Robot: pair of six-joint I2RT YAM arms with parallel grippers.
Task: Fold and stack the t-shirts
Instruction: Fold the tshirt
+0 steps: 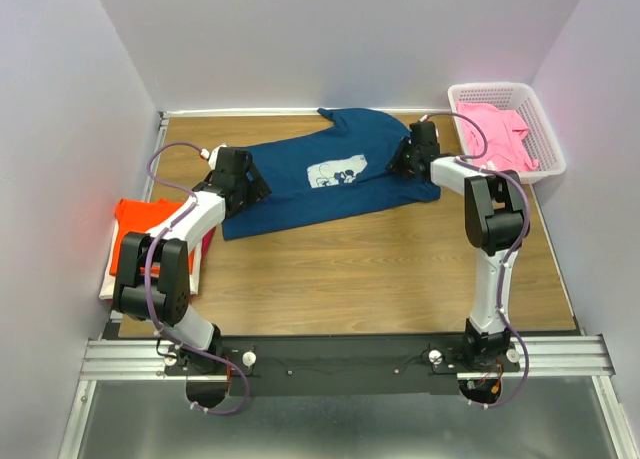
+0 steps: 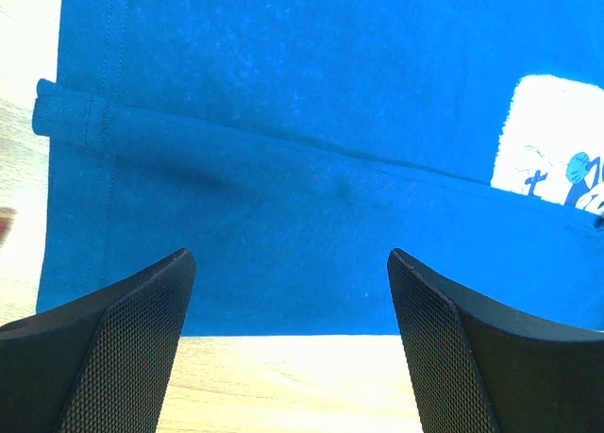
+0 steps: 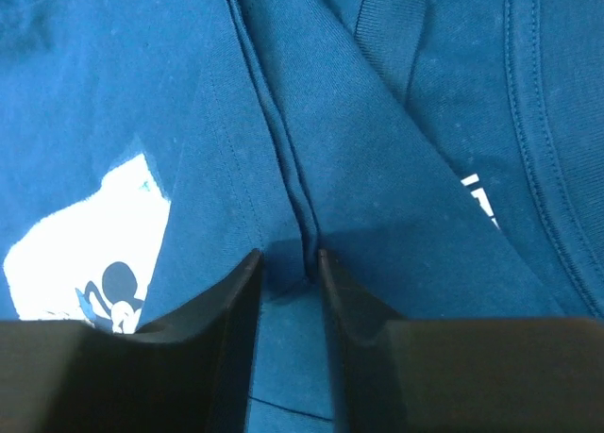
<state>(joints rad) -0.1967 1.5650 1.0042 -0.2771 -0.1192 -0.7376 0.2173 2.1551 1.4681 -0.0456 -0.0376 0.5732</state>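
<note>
A navy t-shirt (image 1: 330, 174) with a white chest print (image 1: 338, 170) lies spread across the back of the table. My left gripper (image 1: 256, 189) hovers over its left hem. In the left wrist view the left gripper (image 2: 293, 258) is wide open, with the shirt's edge (image 2: 283, 291) and bare wood between the fingers. My right gripper (image 1: 402, 163) is down on the shirt's right side. In the right wrist view the right gripper (image 3: 290, 256) has its jaws narrowed round a raised fold (image 3: 302, 216) of navy cloth, a gap still showing. An orange t-shirt (image 1: 140, 224) lies folded at the left.
A white lattice basket (image 1: 548, 144) stands at the back right with a pink t-shirt (image 1: 495, 134) in it. Under the orange t-shirt a white edge (image 1: 108, 287) shows. Grey walls close in the table on three sides. Bare wood (image 1: 380, 269) stretches in front of the navy shirt.
</note>
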